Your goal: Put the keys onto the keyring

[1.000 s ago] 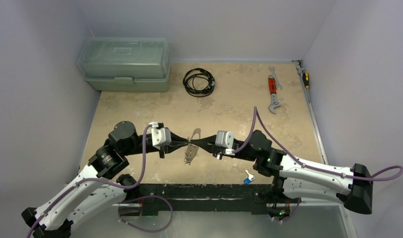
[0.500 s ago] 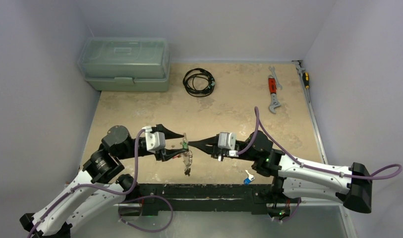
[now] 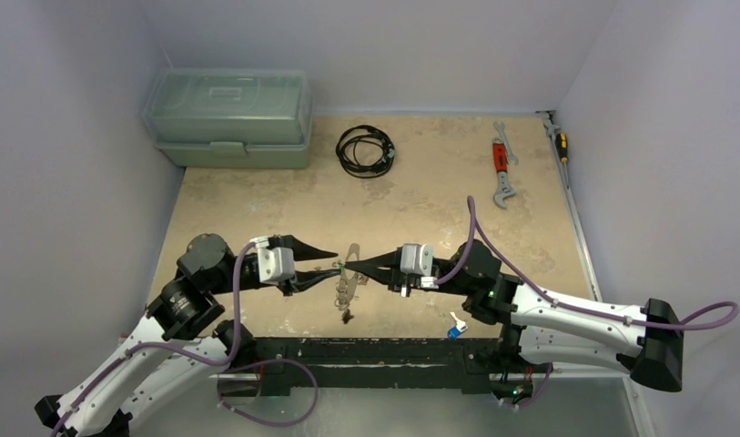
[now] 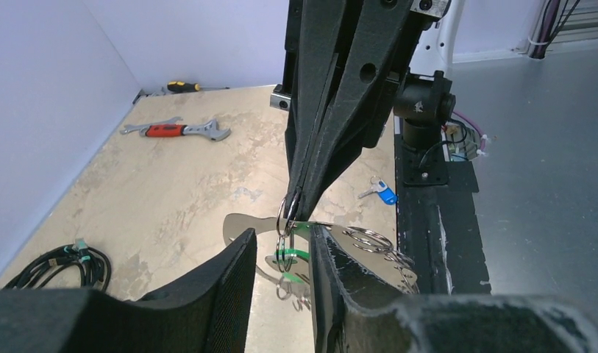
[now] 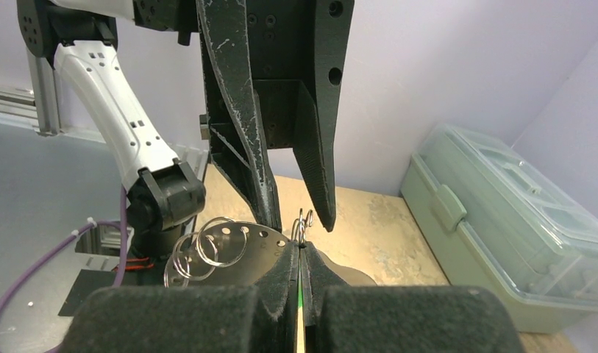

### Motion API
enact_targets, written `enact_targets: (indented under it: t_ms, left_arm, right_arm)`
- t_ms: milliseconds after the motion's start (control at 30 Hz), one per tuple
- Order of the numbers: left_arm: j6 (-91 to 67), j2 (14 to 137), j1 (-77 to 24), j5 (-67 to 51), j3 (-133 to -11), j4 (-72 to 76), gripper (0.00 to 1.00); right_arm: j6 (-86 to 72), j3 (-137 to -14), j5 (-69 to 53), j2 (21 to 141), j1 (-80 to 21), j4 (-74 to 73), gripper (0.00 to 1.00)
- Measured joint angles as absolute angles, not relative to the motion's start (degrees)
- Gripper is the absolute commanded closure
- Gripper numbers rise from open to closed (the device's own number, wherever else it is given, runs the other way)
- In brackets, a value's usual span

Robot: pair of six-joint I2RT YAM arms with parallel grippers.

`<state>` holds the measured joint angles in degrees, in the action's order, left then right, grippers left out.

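Observation:
The keyring (image 3: 347,288) is a flat silvery plate (image 4: 384,254) with holes along its edge and several wire rings (image 5: 207,250) on it. It hangs well above the table. My right gripper (image 3: 350,266) is shut on a thin green-headed key (image 4: 296,254), seen edge-on between its pads (image 5: 301,254), with a small split ring (image 5: 301,223) poking out above the tips. My left gripper (image 3: 332,262) is open, its fingers (image 4: 229,272) either side of the hanging ring and green key. A blue-headed key (image 3: 455,329) lies near the table's front edge.
A green toolbox (image 3: 228,116) stands at the back left, with a black cable coil (image 3: 366,150) beside it. A red-handled wrench (image 3: 501,168) and a screwdriver (image 3: 561,141) lie at the back right. The black base rail (image 3: 375,350) runs along the near edge.
My left gripper has let go of the bunch, opened and begun to close again. The keyring now hangs from my right gripper, which has stayed shut and barely moved.

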<state>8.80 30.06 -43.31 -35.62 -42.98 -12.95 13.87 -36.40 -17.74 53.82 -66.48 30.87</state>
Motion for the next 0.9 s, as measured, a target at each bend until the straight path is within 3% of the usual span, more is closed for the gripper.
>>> enact_targets:
  t_ms: [300, 433, 667, 700, 900]
  left_arm:
    - [8.8, 31.3, -43.3, -36.3, -43.0, -12.8, 0.75]
    - [9.1, 31.8, -43.3, -36.8, -43.0, -12.8, 1.0]
    - [9.8, 31.7, -43.6, -37.6, -43.0, -13.0, 1.0]
    - [10.2, 31.6, -43.6, -37.3, -43.0, -13.7, 1.0]
    - [12.1, 33.3, -43.6, -34.5, -45.3, -18.8, 1.0]
  right_arm:
    - [13.6, -36.4, -18.2, 53.8, -66.5, 30.9, 1.0]
    - [13.5, -36.4, -19.0, 53.8, -66.5, 30.9, 1.0]
    - [13.5, -36.4, -19.0, 53.9, -66.3, 31.0, 0.99]
    - [13.5, -36.4, -19.0, 54.1, -66.3, 30.7, 0.71]
    - [15.2, -40.4, -17.0, 55.0, -66.4, 24.9, 0.45]
